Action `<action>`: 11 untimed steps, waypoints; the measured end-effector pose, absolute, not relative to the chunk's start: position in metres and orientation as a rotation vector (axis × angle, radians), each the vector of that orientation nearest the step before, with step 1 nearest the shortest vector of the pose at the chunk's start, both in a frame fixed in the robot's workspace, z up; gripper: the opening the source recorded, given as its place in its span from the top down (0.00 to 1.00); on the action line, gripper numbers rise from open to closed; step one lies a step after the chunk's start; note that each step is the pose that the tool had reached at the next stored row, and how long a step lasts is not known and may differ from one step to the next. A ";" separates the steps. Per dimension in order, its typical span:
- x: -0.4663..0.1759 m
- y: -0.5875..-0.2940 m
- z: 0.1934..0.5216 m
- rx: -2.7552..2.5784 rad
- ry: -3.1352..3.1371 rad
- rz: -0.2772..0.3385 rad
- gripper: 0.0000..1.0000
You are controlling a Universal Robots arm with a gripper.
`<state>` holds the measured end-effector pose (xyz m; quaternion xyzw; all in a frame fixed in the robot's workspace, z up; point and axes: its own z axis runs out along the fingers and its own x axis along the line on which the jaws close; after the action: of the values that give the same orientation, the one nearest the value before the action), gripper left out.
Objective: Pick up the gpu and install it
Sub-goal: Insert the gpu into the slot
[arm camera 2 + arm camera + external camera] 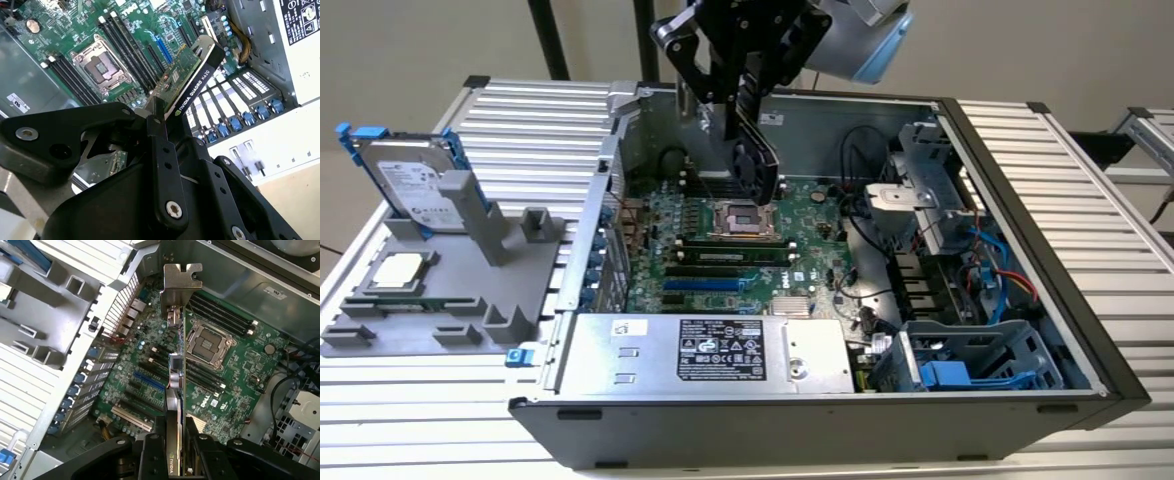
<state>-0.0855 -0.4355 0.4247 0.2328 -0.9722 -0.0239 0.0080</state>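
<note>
Pinching the one gpu [755, 165] in my gripper [744, 118], I hold it upright above the motherboard [720, 280], near the processor socket [742, 216], inside one open computer case [787, 425]. One hard drive [414, 185] stands in a grey holder [454, 300] on the desk [494, 110].

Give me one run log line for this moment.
gripper: shut on gpu | gpu: held edge-on over motherboard inside open case | install: not seated yet
</note>
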 end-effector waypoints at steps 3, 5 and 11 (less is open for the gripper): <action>-0.085 -0.435 0.425 0.741 -3.035 -0.075 1.00; -0.086 -0.435 0.425 0.751 -3.033 -0.074 1.00; -0.085 -0.435 0.425 0.778 -3.025 -0.074 1.00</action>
<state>-0.0855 -0.4355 0.4250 0.2491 -0.9682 -0.0238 0.0084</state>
